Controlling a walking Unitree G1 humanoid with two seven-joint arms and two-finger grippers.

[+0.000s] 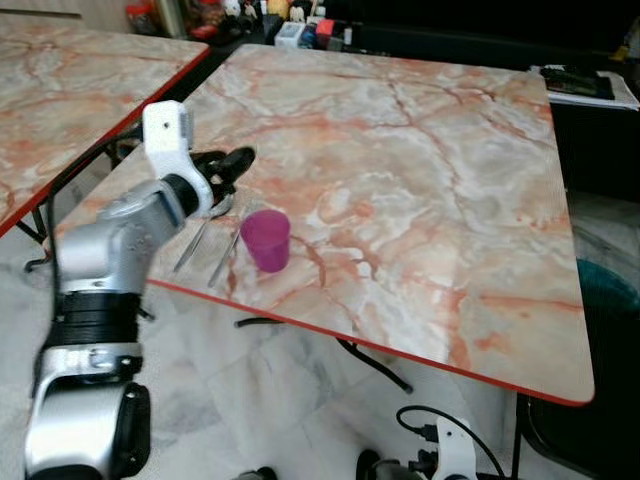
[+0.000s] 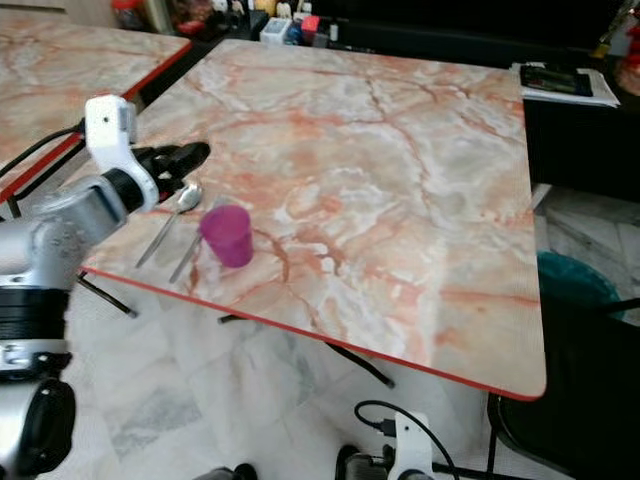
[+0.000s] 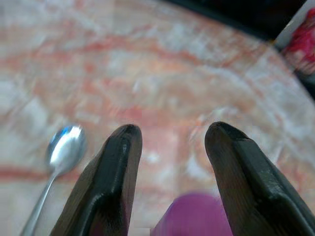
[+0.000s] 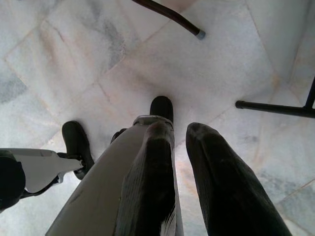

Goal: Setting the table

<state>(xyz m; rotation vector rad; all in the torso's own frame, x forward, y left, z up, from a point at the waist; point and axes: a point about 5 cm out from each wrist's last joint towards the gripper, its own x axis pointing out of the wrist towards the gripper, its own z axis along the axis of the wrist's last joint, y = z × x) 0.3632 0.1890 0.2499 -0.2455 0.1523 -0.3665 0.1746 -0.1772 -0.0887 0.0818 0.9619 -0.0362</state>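
— What's the biggest thing here?

— The marble table with the red edge. Near its front left corner stands a purple cup, upright and open at the top. Just left of the cup lie a spoon and one more long thin piece of cutlery – too thin to tell what kind.

— Is the cup hard to pick up?

— I think not. It looks like light plastic, stiff, and a bit smooth, so it could slip or tip over if bumped. The best place to grab is round its sides, about the middle. The spoon is harder – it lies flat on the table, thin and slippery. Its handle is the part to pinch.

— What is the left gripper doing?

— It hangs over the table, just behind the spoon's bowl and near the cup. Its two black fingers are spread apart, with nothing between them. They touch nothing I can see.

— And the right gripper?

— It hangs down by the floor, empty, fingers nearly together.
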